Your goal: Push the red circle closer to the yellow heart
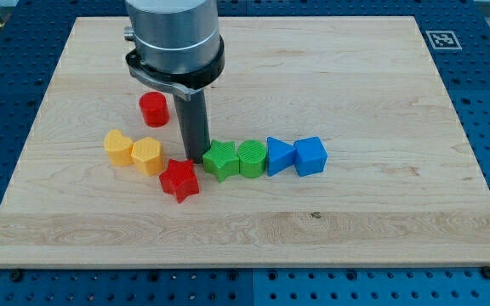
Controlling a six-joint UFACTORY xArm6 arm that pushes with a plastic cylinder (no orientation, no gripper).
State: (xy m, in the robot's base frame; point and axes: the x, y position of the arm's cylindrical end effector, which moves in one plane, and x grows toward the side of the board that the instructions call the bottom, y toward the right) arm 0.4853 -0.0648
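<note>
While red circle (153, 109) sits upper-left of my tip (196, 160), yellow heart (118, 148) left, no fingers.

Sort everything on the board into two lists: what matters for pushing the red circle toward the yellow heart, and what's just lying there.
Belongs to the job:
red circle
yellow heart
my tip, at the view's right of and below the circle

Just lying about:
yellow hexagon
red star
green star
green circle
blue triangle
blue cube

Arm (173, 42) enters from view's top; rod vertical, my tip (196, 160) on board.
</note>
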